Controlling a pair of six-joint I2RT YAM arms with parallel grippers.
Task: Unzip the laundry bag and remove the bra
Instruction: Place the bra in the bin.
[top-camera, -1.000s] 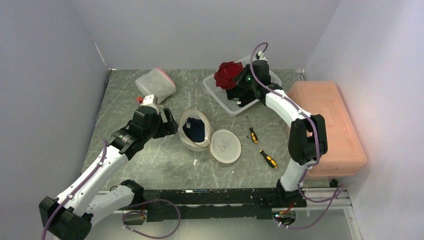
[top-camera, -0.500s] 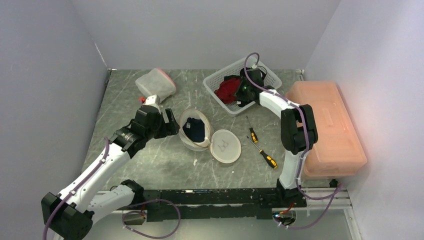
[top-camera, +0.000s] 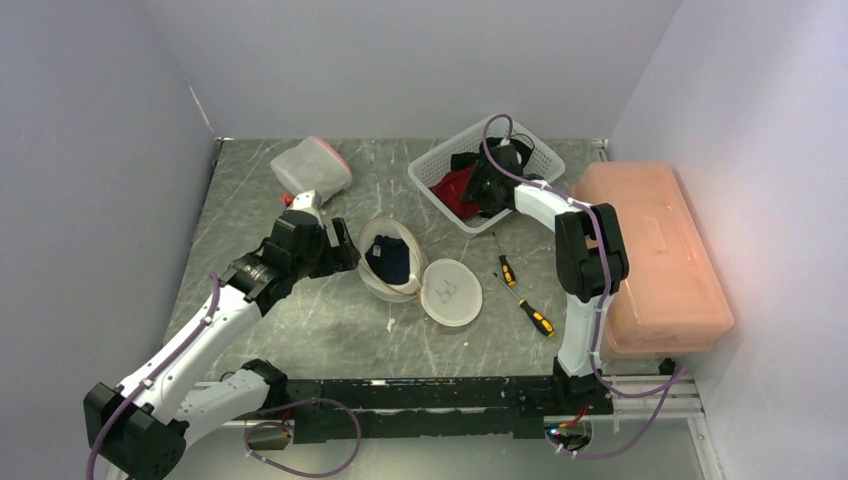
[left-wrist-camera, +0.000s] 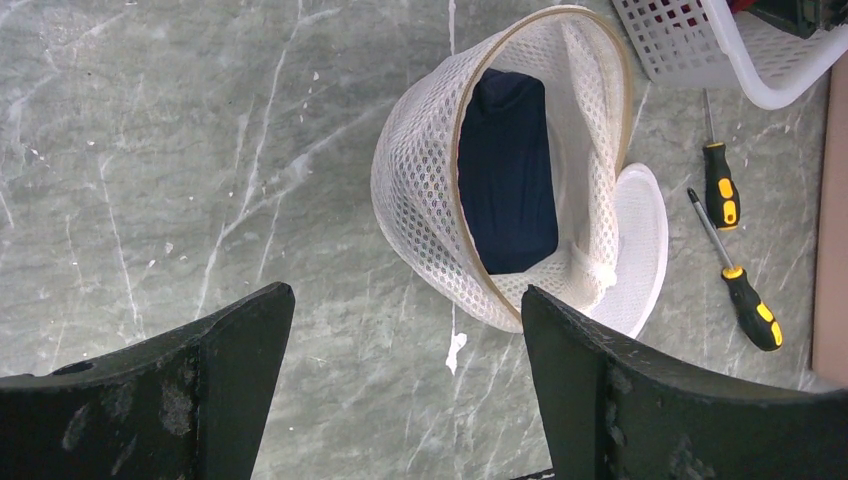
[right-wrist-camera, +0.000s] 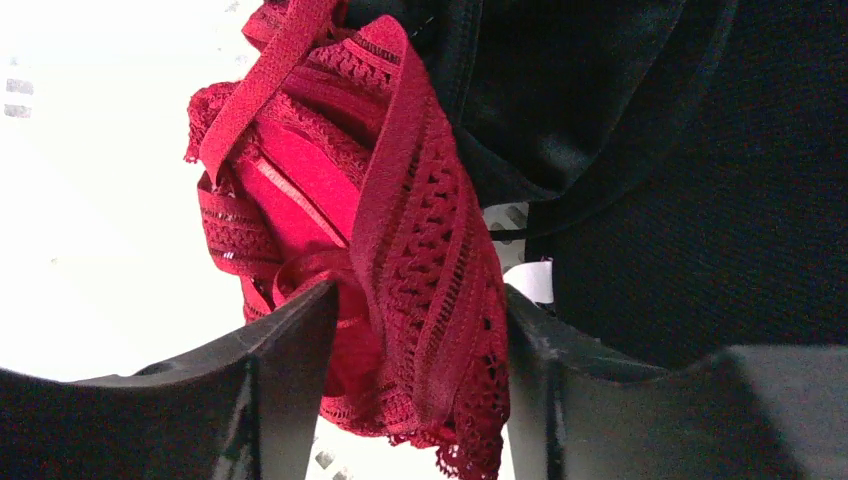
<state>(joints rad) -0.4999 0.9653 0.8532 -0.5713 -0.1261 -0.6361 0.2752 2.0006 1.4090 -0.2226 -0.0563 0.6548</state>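
The white mesh laundry bag (top-camera: 378, 283) lies unzipped mid-table, mouth gaping, with a dark navy garment (left-wrist-camera: 505, 170) inside and its round flap (top-camera: 452, 291) folded out beside it. My left gripper (top-camera: 340, 248) hovers open just left of the bag (left-wrist-camera: 430, 190), with nothing between its fingers (left-wrist-camera: 407, 292). The red lace bra (top-camera: 455, 183) sits in the white basket (top-camera: 425, 172) at the back. My right gripper (top-camera: 478, 185) is down in that basket; in the right wrist view the bra (right-wrist-camera: 400, 230) hangs loosely between its parted fingers (right-wrist-camera: 420, 300).
Black clothing (right-wrist-camera: 650, 150) lies in the basket beside the bra. Two yellow-and-black screwdrivers (top-camera: 507, 268) (top-camera: 530, 312) lie right of the bag. A large orange lidded box (top-camera: 655, 255) fills the right edge. Another mesh pouch with pink trim (top-camera: 310, 165) sits at the back left.
My right arm lowered the red bra from above the basket down into it, and its jaws have parted from a shut grip. The left arm has barely moved.
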